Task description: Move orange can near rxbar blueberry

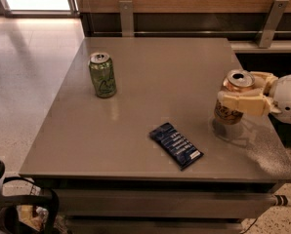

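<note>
The orange can is upright at the right side of the grey table, held just above the surface. My gripper comes in from the right and is shut on the can, with cream fingers wrapped around its upper half. The rxbar blueberry, a flat dark blue wrapper with white lettering, lies near the table's front edge, to the left of and a little nearer than the can, apart from it.
A green can stands upright at the table's left side. A wooden wall with metal brackets runs behind the table. Tiled floor lies to the left. Dark robot parts sit at bottom left.
</note>
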`<state>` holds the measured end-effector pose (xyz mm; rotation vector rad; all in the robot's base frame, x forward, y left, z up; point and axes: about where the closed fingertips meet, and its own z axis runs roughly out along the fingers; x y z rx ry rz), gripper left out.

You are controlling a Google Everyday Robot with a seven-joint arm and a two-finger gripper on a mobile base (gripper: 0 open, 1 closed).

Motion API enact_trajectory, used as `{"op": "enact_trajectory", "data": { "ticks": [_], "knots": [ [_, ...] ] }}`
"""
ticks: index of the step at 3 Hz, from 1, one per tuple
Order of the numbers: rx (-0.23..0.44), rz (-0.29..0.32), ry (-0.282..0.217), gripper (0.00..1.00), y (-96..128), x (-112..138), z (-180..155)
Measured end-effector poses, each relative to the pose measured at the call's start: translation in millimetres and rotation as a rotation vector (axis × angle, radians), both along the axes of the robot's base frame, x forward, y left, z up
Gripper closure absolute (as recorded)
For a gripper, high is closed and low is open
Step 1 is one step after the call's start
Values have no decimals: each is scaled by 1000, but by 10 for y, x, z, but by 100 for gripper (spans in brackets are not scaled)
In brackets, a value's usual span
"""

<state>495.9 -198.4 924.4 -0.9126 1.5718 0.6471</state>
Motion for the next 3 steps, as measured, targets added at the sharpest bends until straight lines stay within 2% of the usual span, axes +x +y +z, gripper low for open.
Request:
{"op": "enact_trajectory", "data": {
  "ticks": [2,3],
  "knots": [
    [10,74,84,100,208,-320,-187],
    [21,101,102,100,254,-350,-275]
  ]
}}
